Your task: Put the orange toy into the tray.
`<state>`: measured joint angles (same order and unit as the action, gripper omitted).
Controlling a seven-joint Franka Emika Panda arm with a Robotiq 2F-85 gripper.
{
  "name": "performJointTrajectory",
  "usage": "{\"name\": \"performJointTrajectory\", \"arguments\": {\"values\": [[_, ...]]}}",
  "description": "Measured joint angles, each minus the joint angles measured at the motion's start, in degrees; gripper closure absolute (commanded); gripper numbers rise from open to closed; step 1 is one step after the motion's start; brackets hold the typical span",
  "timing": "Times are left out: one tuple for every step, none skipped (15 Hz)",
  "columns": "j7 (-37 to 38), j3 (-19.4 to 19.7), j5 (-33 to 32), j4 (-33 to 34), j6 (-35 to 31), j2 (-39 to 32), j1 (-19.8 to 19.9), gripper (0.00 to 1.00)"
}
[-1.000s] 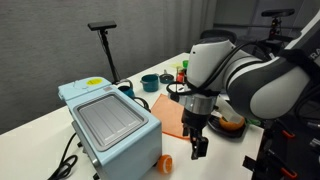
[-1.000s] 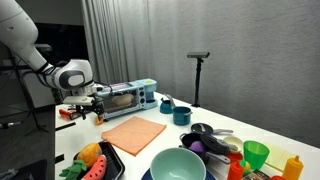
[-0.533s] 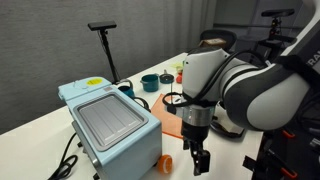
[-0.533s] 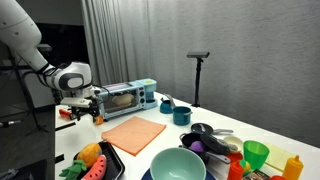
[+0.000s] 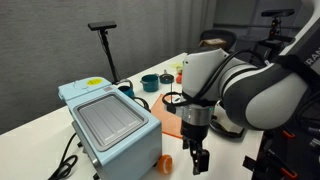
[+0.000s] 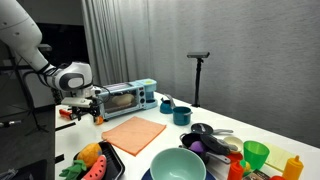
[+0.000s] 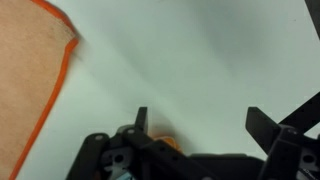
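Note:
The orange toy [image 5: 166, 161] is small and rounded and lies on the white table by the front corner of the light blue toaster oven [image 5: 110, 125]. My gripper [image 5: 200, 160] hangs low just beside it, open and empty. In the wrist view the gripper [image 7: 200, 125] is open over bare table, and the toy [image 7: 166, 143] peeks out by one fingertip [image 7: 141, 118], partly hidden by the gripper body. In an exterior view the gripper [image 6: 85, 112] is beside the left end of the oven [image 6: 125, 98]. The black tray [image 6: 112, 158] sits at the near table edge, holding toy fruit.
A flat orange cloth [image 6: 133, 133] lies between the oven and the tray; it also shows in the wrist view [image 7: 30, 70]. Teal cups [image 6: 181, 115], a large teal bowl [image 6: 178, 165] and other dishes crowd the far side. A black stand [image 6: 197, 58] rises behind.
Between one second and half a second ago my gripper stayed at about the same height and moved slightly away from the toy beside the oven. Since then nothing has moved.

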<state>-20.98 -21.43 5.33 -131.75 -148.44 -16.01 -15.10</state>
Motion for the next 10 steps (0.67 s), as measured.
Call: {"name": "performJointTrajectory", "arguments": {"values": [[0.1,0.0,-0.2,0.0,-0.8,-0.2,-0.1,0.00],[0.1,0.0,-0.5,0.0,-1.9,-0.6,-0.3,0.00],[0.1,-0.2,-0.7,0.0,-3.3,-1.0,-0.6,0.00],[0.2,-0.4,-0.8,0.0,-4.7,-1.6,-0.8,0.00],[0.4,-0.6,-1.0,0.0,-5.8,-2.1,-1.0,0.00],[0.9,-0.6,-1.8,0.0,-6.8,-2.5,-1.3,0.00],[1.9,-0.4,-3.3,0.0,-7.8,-2.9,-1.7,0.00],[3.3,0.1,-5.0,0.0,-8.7,-3.1,-2.2,0.00],[5.0,0.7,-7.1,-0.1,-9.7,-3.3,-2.8,0.00],[7.0,1.8,-9.5,-0.1,-10.7,-3.3,-3.8,0.00]]}}
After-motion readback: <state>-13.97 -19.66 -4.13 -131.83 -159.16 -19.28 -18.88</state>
